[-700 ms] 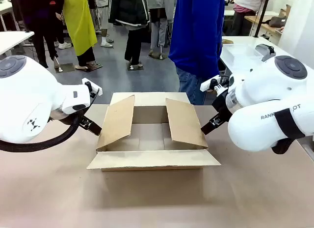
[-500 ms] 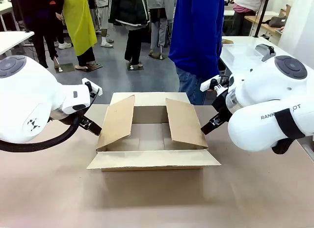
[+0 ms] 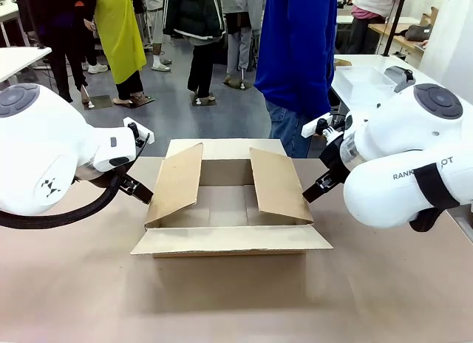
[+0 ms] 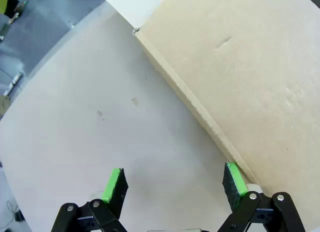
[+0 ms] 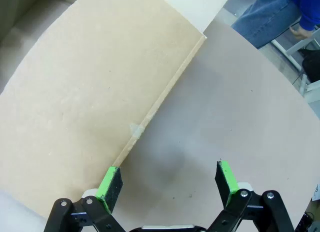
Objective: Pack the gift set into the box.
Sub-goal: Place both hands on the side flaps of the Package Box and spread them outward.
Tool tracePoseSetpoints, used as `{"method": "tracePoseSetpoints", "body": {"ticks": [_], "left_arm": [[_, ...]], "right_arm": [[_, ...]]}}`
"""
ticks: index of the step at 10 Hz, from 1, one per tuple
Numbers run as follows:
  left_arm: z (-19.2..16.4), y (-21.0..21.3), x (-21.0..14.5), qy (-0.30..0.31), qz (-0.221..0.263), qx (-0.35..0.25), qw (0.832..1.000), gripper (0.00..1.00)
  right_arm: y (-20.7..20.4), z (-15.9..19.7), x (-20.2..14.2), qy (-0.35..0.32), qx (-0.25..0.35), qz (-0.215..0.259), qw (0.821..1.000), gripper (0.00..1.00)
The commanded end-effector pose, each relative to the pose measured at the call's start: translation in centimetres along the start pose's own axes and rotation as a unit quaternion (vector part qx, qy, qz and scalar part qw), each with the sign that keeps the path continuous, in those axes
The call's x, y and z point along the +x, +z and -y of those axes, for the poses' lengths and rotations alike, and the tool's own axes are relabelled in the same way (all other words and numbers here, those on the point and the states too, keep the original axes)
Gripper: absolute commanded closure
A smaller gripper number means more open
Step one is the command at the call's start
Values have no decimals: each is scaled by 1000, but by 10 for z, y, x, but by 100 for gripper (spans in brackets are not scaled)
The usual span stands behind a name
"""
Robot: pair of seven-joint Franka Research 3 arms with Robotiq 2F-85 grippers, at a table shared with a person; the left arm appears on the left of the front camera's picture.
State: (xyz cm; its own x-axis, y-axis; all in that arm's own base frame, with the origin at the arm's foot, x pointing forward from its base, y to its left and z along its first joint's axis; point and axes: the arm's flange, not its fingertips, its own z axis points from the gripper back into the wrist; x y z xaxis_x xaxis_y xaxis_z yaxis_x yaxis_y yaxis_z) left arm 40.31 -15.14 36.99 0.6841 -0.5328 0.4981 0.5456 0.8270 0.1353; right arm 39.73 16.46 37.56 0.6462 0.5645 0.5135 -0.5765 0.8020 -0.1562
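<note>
The brown cardboard box [image 3: 229, 239] stands in the middle of the table with its top open. Its two side flaps lean inward, and the front flap lies out flat. The gift set is out of view. My left gripper [image 3: 139, 188] is low beside the box's left side. In the left wrist view it [image 4: 174, 182] is open, with one green pad [image 4: 234, 178] against the edge of the box flap [image 4: 240, 67]. My right gripper [image 3: 316, 187] sits by the box's right side, open [image 5: 167, 179], one pad [image 5: 110, 182] at the edge of the flap [image 5: 90, 82]. Neither holds anything.
A person in a blue coat [image 3: 295, 55] stands at the far side of the table, behind the box. A white table with a clear tray [image 3: 362, 80] is at the back right. Bare brown tabletop [image 3: 236, 306] runs in front of the box.
</note>
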Motion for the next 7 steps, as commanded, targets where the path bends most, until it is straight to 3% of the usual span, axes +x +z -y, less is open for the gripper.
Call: {"method": "tracePoseSetpoints", "body": {"ticks": [1,7], "left_arm": [[0,0,0,0,0,0,1000,0],[0,0,0,0,0,0,1000,0]], "right_arm": [[0,0,0,0,0,0,1000,0],[0,0,0,0,0,0,1000,0]]}}
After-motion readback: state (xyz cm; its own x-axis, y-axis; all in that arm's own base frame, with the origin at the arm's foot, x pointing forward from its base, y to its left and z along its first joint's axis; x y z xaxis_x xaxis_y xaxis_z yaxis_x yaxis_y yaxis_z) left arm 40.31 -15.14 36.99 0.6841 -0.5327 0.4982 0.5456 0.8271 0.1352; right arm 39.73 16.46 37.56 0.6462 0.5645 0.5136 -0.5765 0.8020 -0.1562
